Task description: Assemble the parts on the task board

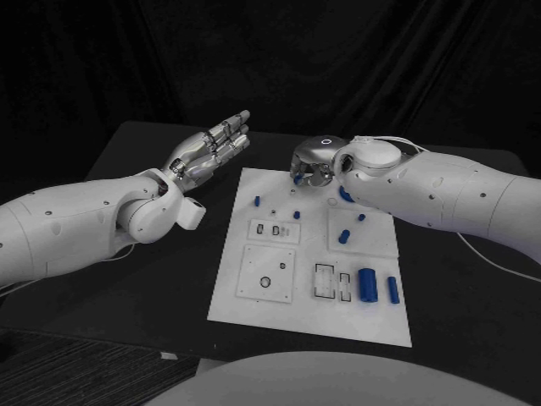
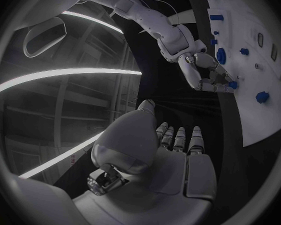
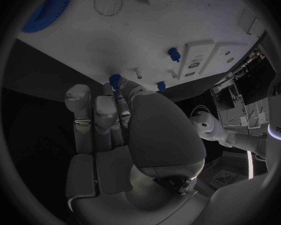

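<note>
I see the white task board (image 1: 289, 313) lying in the middle of the black bench (image 1: 137, 288). Small blue parts (image 1: 368, 283) sit on the board, most of them on its right half. A big blue part stands near the board's near right corner, with a thin one (image 1: 394, 290) just beside it. More little blue ones (image 1: 257, 201) lie closer to the far edge.

My right robot hand (image 1: 314, 169) is down at the far edge of the board. Its fingers are curled, and the fingertips (image 3: 118, 85) touch a small blue part (image 3: 113, 79) there. I cannot tell if it holds that part.

My left robot hand (image 1: 210, 150) is up in the air off the board's far left corner. It is flat and wide, and it holds nothing.
</note>
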Motion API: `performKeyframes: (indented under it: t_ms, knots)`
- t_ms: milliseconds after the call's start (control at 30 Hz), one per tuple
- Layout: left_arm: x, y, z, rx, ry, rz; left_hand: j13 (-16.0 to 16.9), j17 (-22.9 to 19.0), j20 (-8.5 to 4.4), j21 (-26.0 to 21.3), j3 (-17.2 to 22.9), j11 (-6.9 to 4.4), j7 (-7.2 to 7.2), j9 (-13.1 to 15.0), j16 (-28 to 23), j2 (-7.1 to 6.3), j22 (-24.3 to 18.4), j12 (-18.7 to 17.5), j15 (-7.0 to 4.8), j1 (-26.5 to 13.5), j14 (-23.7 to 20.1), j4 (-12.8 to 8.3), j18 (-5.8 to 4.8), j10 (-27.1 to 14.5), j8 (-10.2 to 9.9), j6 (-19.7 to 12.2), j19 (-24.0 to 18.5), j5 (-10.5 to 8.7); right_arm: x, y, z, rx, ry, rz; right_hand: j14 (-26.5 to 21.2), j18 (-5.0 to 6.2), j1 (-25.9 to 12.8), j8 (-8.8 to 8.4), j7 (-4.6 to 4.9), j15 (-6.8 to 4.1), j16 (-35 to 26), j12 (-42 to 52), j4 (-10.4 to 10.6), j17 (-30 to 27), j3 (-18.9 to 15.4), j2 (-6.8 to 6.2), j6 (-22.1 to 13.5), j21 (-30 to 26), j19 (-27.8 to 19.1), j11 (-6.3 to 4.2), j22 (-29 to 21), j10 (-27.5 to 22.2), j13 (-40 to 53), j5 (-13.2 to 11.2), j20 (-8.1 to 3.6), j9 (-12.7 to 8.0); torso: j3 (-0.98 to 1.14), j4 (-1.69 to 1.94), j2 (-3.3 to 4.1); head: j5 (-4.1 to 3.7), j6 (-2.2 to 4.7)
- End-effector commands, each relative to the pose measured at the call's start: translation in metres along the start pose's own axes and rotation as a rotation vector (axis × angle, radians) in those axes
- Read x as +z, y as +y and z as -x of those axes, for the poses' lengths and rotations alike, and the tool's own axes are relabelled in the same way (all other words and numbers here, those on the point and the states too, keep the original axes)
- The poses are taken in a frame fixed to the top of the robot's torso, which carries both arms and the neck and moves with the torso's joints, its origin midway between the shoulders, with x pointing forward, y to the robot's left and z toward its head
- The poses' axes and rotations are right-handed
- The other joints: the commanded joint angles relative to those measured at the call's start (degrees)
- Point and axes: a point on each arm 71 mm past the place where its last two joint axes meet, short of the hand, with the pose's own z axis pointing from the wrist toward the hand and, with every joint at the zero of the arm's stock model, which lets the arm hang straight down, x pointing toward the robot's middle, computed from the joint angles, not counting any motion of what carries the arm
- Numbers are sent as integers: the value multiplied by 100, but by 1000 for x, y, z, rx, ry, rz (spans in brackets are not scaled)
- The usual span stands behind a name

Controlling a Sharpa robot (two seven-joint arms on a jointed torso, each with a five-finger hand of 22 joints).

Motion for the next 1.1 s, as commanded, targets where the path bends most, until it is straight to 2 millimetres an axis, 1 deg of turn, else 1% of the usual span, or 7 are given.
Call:
performKeyframes:
  t_ms: [33, 100, 233, 367, 467, 767, 1100]
  knots:
    - [0, 0, -1, -8, 11, -8, -5, -5, 38, -19, 38, 30, 9, 6, -21, 56, -7, -38, 50, 18, -2, -4, 50, 11, 26, 27, -17, 20, 0, -1, -4, -1, 27, -29, -93, 53, -55, -39, -130, 46, -67, 10, 64, -61, 1, -82, -380, -130, -79, 50, -28, -262, -4, -34, 22, -20, -2, -3, -2, 7, -1]
    - [0, 0, -1, -8, 10, -7, -5, -5, 39, -19, 44, 32, 12, 6, -21, 61, -7, -38, 51, 18, -2, -3, 50, 11, 27, 31, -17, 21, -1, -2, -4, -1, 31, -39, -135, 66, -77, -34, -41, 56, -116, 11, 73, -115, -19, -108, -514, -217, -117, 60, -49, -431, -2, -41, 36, -14, -1, -5, -1, 3, -1]
    - [0, 0, -1, -8, 10, -6, -5, -5, 39, -19, 46, 34, 13, 6, -21, 63, -7, -38, 51, 19, -2, -2, 50, 11, 28, 32, -17, 22, -1, -4, -4, -1, 25, -62, -263, 100, -141, -48, -226, 121, -226, 12, -17, -239, -249, -92, -1341, -529, -234, 154, -119, -1194, -6, -54, 109, -31, 1, -7, 4, 6, -1]
    - [0, 0, -1, -9, 11, -5, -5, -5, 40, -19, 51, 36, 16, 6, -21, 65, -7, -38, 52, 20, -2, -2, 50, 11, 28, 33, -17, 23, -2, -7, -3, -2, 7, -74, -359, 131, -169, -84, -575, 152, -299, -15, -130, -331, -505, -19, -2295, -777, -316, 183, -167, -2232, -28, -70, 142, -71, 2, -7, 0, -2, -1]
    - [-1, 0, -1, -10, 11, -5, -5, -5, 40, -19, 51, 36, 16, 6, -21, 65, -7, -38, 52, 20, -2, -2, 50, 11, 28, 33, -17, 23, -4, -10, -1, -3, -32, -72, -515, 184, -196, -73, -498, 156, -479, -36, -163, -545, -647, 46, -2327, -1127, -472, 150, -271, -2736, -46, -76, 157, -62, 5, -10, -1, 21, -1]
    - [-6, -2, 2, -7, 1, -17, -5, -5, 42, -19, 54, 47, 24, 7, -21, 44, -7, -38, 50, 23, -2, -8, 51, 11, 30, 44, -17, 16, -43, -29, 24, 21, -174, -36, -429, 167, -428, -31, -283, 115, -327, 173, -23, -402, -983, 245, -1866, -1122, -328, 95, -171, -1519, 44, -152, 128, -29, -9, -37, 4, 27, -1]
    - [-15, -7, 10, 12, -33, -69, -5, -5, -17, -19, -157, 51, 9, 10, -21, -58, -7, -38, -52, -219, -2, 157, 92, 11, 44, 109, -17, -463, -109, -55, 37, 97, -163, -93, -496, 188, -545, -34, -221, 112, -442, 405, 72, -556, -1112, 362, -1710, -1377, -353, 90, -189, -1047, 71, -203, 119, -24, -52, -172, 65, 32, -1]
